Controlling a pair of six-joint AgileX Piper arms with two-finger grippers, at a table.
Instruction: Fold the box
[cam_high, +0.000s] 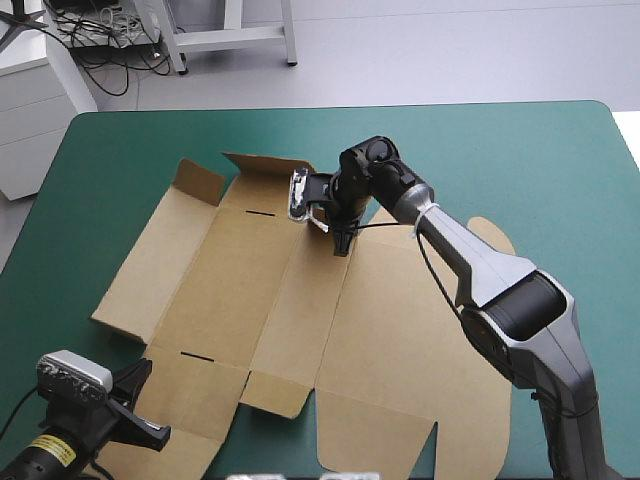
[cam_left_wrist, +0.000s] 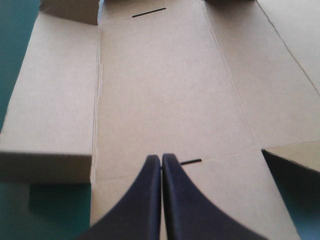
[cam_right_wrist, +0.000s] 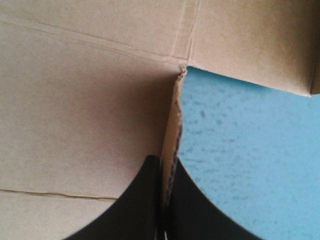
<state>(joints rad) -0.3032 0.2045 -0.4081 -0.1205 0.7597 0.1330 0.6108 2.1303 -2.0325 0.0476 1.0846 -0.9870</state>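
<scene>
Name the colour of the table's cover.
Teal-green and plain; the table cover shows best in the high view, around the flat brown cardboard box.

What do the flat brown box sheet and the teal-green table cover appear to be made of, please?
Flat brown box sheet: likely corrugated cardboard, matte; pressed crease lines, cut slots and a thick raw edge held in the right gripper. Teal-green table cover: probably a soft mat or fabric, matte, faintly speckled up close; uncertain.
</scene>
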